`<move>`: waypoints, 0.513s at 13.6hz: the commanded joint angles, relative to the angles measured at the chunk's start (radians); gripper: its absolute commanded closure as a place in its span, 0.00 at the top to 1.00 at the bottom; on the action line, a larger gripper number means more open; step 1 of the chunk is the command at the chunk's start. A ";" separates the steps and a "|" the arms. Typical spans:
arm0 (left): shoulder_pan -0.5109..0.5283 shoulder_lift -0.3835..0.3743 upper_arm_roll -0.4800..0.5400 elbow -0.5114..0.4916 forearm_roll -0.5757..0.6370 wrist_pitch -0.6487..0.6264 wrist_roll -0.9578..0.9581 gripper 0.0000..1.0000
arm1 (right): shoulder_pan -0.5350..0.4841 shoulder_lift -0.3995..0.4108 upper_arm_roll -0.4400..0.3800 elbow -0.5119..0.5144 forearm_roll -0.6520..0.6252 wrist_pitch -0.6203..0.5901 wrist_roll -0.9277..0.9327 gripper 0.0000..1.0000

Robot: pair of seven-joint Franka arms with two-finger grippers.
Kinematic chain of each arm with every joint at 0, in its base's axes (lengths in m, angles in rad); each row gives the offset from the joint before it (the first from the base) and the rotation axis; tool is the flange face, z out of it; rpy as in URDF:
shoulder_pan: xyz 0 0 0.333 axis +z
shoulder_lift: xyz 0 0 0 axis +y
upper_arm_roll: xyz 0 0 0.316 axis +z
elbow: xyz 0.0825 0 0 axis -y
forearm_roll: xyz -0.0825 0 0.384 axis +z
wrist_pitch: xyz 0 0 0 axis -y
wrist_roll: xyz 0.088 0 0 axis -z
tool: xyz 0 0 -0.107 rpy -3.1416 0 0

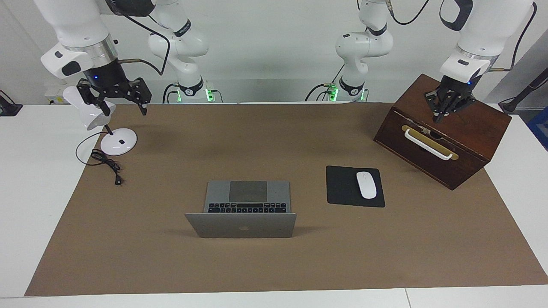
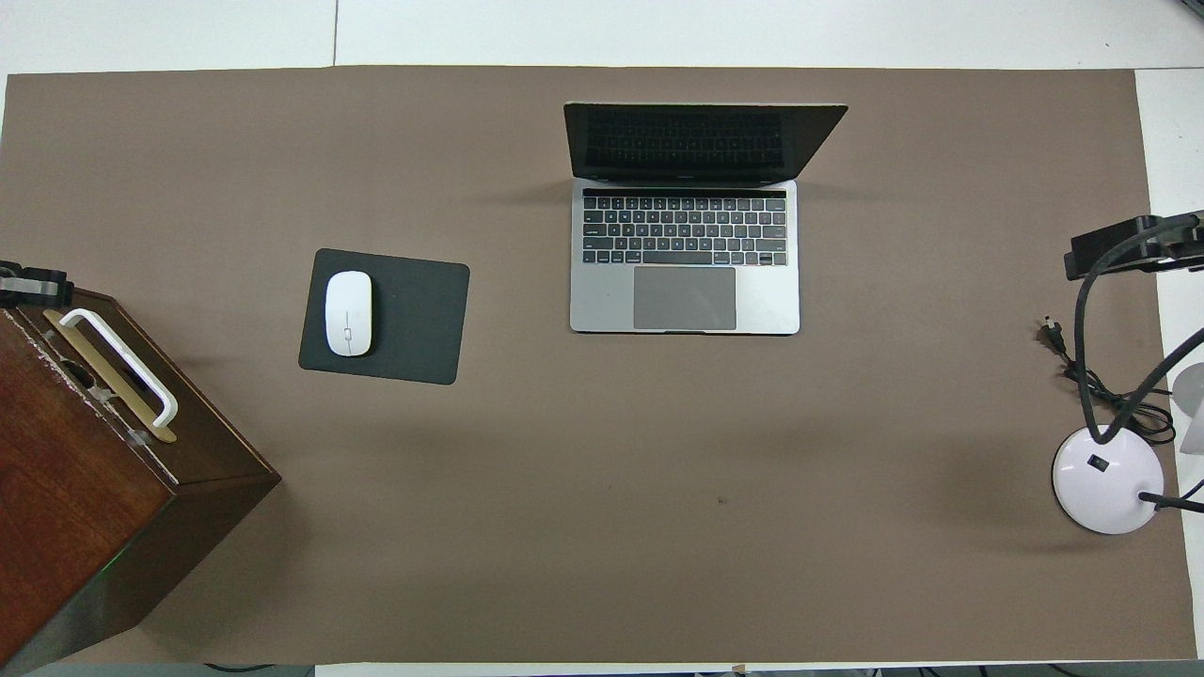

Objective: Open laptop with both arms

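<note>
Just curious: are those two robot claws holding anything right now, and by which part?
Nothing is held. The left pincer is shut, empty, over the wooden box; the right pincer hangs open by the lamp. The laptop stands open, untouched.

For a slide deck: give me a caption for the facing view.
Laptop stands open mid-table; left claw shut over the wooden box, right claw open beside the desk lamp.

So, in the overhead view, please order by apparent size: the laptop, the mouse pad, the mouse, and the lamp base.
1. laptop, clearly the largest.
2. mouse pad.
3. lamp base, round and white.
4. mouse, the smallest; it lies on the pad.
</note>
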 commanded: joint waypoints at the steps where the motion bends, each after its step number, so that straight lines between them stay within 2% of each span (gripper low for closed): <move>1: -0.028 -0.004 0.027 0.002 0.005 0.010 -0.053 0.38 | -0.005 0.015 -0.001 0.022 0.028 -0.019 0.013 1.00; 3: -0.031 -0.004 0.028 0.005 -0.003 0.011 -0.064 1.00 | -0.005 0.013 0.001 0.020 0.028 -0.019 0.013 1.00; 7: -0.031 0.000 0.027 0.015 -0.005 0.059 -0.072 1.00 | -0.005 0.013 0.001 0.022 0.028 -0.022 0.012 1.00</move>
